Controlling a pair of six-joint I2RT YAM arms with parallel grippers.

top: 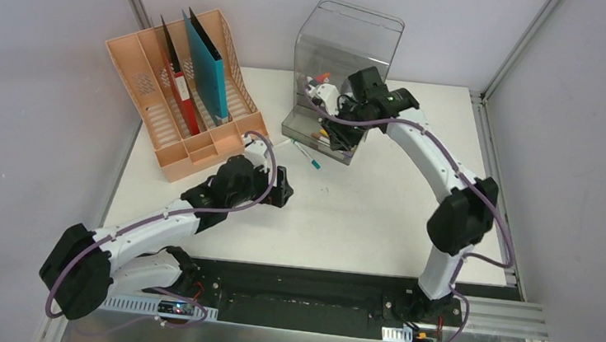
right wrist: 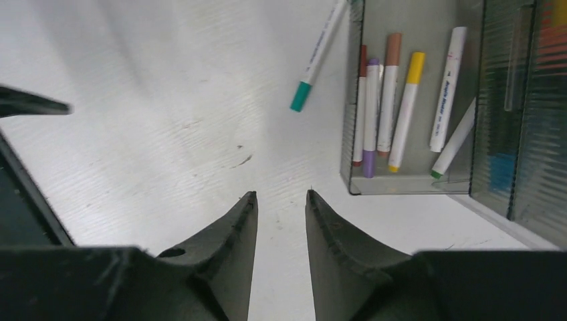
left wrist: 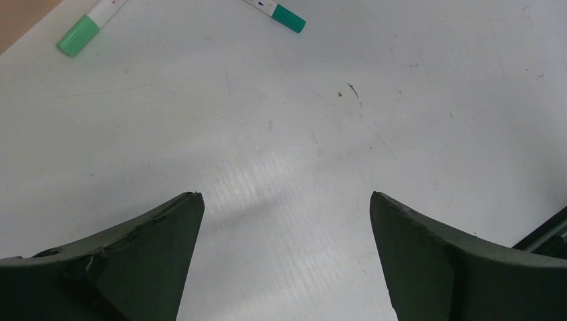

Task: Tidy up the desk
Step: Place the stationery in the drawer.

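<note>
1. Filling most of the top external view, the desk (top: 362, 217) is lying flat and white, with its black front rail running along the bottom of the frame. A peach file rack (top: 174, 139) is standing at the upper left and a clear drawer box (top: 348, 38) at the upper centre. The left gripper (top: 282, 187) is hovering over the middle of the tabletop. The right gripper (top: 342, 141) is hanging at the box's pulled-out drawer (top: 307, 130). Finger spacing is too small to judge from here. A teal-capped marker (top: 307, 156) is lying on the desk just in front of that drawer.

2. Looking down from the left wrist, the left gripper (left wrist: 286, 197) is spreading its fingers (left wrist: 160, 241) wide, gripping nothing and touching nothing. The bare desk (left wrist: 301, 114) is showing between them. The teal-capped marker (left wrist: 281, 13) is lying at the top edge, and a green-capped marker (left wrist: 83, 30) at the upper left, both well apart from the fingertips.

3. Looking down from the right wrist, the right gripper (right wrist: 281, 197) is keeping its fingers (right wrist: 227, 234) only a narrow slit apart, with nothing between them. The desk (right wrist: 134, 100) is filling the left of the frame. The teal-capped marker (right wrist: 317, 57) is lying at upper centre, just beside the drawer (right wrist: 401, 184), where several markers (right wrist: 388, 93) are resting side by side.
</note>
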